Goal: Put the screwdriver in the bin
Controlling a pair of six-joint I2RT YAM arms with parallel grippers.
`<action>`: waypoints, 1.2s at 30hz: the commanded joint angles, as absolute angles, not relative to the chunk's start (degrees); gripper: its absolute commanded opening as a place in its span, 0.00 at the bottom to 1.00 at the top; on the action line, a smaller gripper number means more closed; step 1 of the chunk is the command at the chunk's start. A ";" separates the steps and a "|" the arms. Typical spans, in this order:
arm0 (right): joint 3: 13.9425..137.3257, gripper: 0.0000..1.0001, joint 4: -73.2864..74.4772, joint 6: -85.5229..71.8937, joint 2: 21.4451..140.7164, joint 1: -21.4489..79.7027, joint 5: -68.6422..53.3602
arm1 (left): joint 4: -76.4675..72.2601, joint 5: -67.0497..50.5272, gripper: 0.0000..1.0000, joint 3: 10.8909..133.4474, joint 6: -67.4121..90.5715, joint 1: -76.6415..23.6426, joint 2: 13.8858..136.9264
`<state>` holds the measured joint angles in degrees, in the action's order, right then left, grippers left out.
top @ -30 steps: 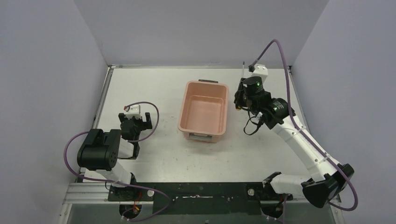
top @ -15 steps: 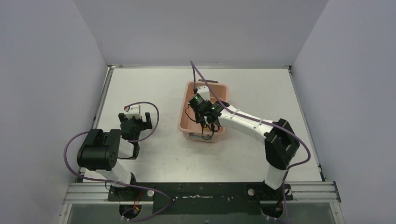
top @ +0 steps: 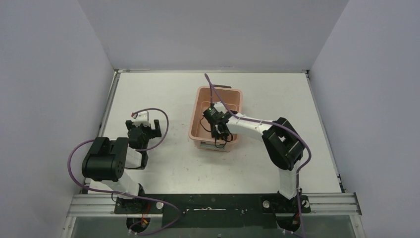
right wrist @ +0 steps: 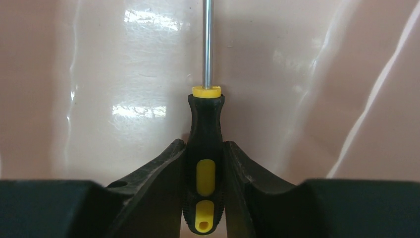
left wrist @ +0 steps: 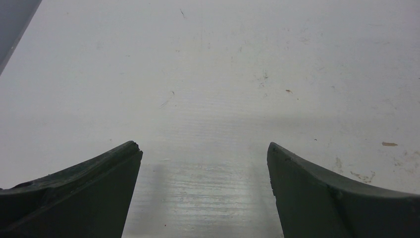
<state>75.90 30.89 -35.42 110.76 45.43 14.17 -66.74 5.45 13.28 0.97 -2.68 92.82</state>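
Observation:
The screwdriver, black handle with yellow inlays and a thin metal shaft, is clamped by its handle between the fingers of my right gripper. The shaft points away from the wrist, close over the glossy pink inside of the bin. From above, the right gripper reaches down inside the salmon-pink bin near its front end, and the arm hides the screwdriver there. My left gripper stands open and empty over bare table, left of the bin. In the wrist view this left gripper has nothing between its fingers.
The bin has a dark grey handle at its far end. The right forearm crosses the bin's right rim. Grey walls close off the white table at the left, back and right.
The right arm swung from the bin's right side to over it, then lowered into the bin with the screwdriver still gripped. The left arm has not moved.

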 commanded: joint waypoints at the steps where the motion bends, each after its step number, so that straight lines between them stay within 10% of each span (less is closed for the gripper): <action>1: 76.73 0.37 27.71 -37.08 109.70 45.53 14.26 | -70.15 4.57 0.97 14.25 0.84 -2.81 92.42; 3: 77.30 0.60 28.62 -37.17 108.45 45.72 14.92 | -70.17 4.60 0.97 14.21 0.88 -2.81 92.38; 11: 82.90 0.98 36.18 -35.70 100.06 46.89 20.12 | -70.19 4.57 0.97 14.24 0.84 -2.81 92.46; 19: 77.78 1.00 30.38 -28.46 82.91 43.92 21.66 | -70.22 4.58 0.97 14.24 0.87 -2.81 92.40; 36: 35.05 1.00 10.05 -26.30 53.30 2.90 7.20 | -70.22 4.66 0.97 14.15 0.83 -2.81 92.43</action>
<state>41.19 20.32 -27.99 55.83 7.44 11.44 -66.74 5.45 13.28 0.97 -2.68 92.82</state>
